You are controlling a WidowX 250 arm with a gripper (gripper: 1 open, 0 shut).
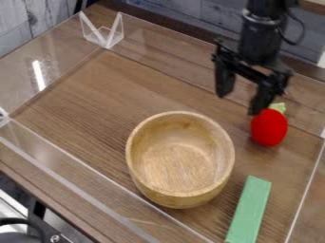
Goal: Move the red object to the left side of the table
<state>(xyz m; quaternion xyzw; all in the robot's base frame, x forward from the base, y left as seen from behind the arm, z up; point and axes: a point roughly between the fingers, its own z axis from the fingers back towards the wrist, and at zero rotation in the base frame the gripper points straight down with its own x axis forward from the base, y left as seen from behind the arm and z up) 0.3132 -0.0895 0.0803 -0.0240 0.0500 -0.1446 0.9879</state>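
Bright red strawberry-looking thing (268, 128) is over on the right side of the table (89, 109), leafy top pointing away from the green bar (249, 209). Black gripper (238, 108) is hanging right by it, pincer spread apart, nothing clamped in there. Can't tell from here if one finger's actually touching the red thing, tbh. Round wooden bowl (181, 159) sits front and middle, between the bar and the left part of the tabletop.
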